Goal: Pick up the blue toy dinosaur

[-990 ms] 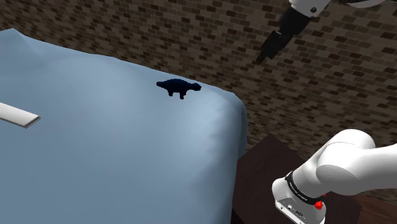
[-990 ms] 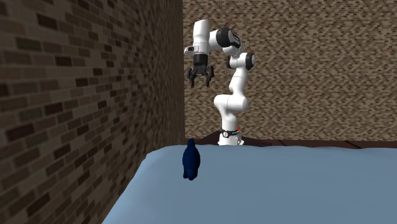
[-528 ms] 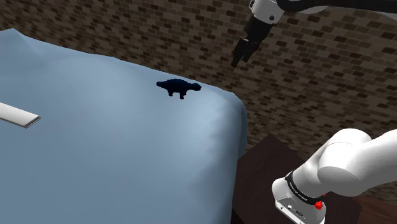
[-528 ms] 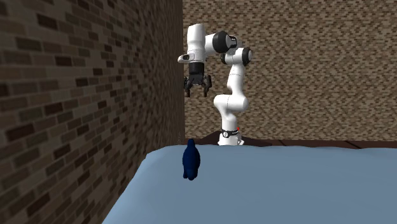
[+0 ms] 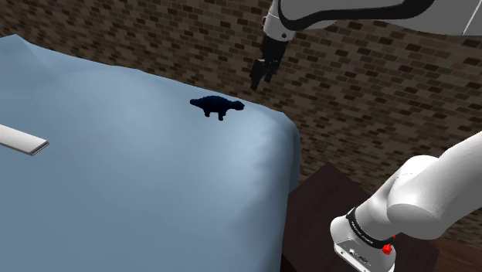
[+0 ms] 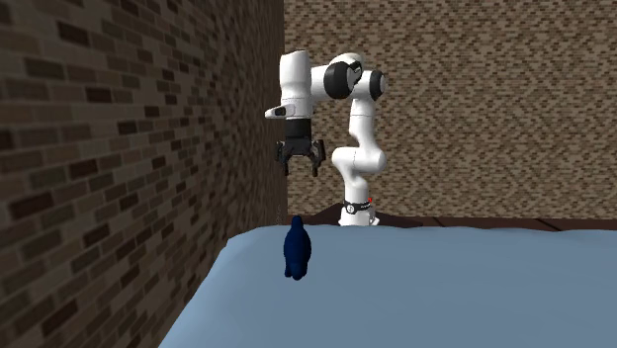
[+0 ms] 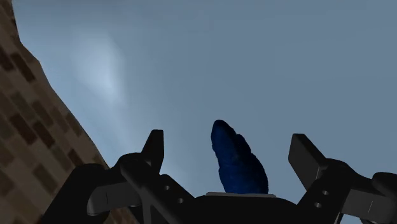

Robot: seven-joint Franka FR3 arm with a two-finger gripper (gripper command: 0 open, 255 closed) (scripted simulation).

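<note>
As it stands now: approach step, nothing grasped yet
Gripper [image 6: 300,168]: released, fingers spread wide, pointing down, hanging in the air above the bed, touching nothing
Dinosaur [image 5: 217,106]: dark blue, standing on its legs on the bed, near the corner that lies toward the arm's base and close to the edge that runs along the brick wall
Gripper vs dinosaur: apart; in the wrist view the toy sits between the two open fingers along the line of sight, but below them, no contact
Bed [image 5: 139,178]: pale blue sheet, smooth, rounded at edges and corner
Other item: flat white strip [image 5: 22,141] at the bed's opposite edge, well apart from the toy, not in the way
Handling guess: small and light; probably stiff moulded body, smooth so maybe a bit slippery; not fragile
Where to hold: across the flanks of the torso at mid-body, the thickest part; avoid the tail and head ends, which taper and could slide out
Next move needs: descent while moving farther from the arm's base, over the toy, fingers either side of the torso, close when level with the belly
Risk: a fingertip pushing into the sheet or tipping the toy; it is close to the edge, a nudge could send it off
</note>
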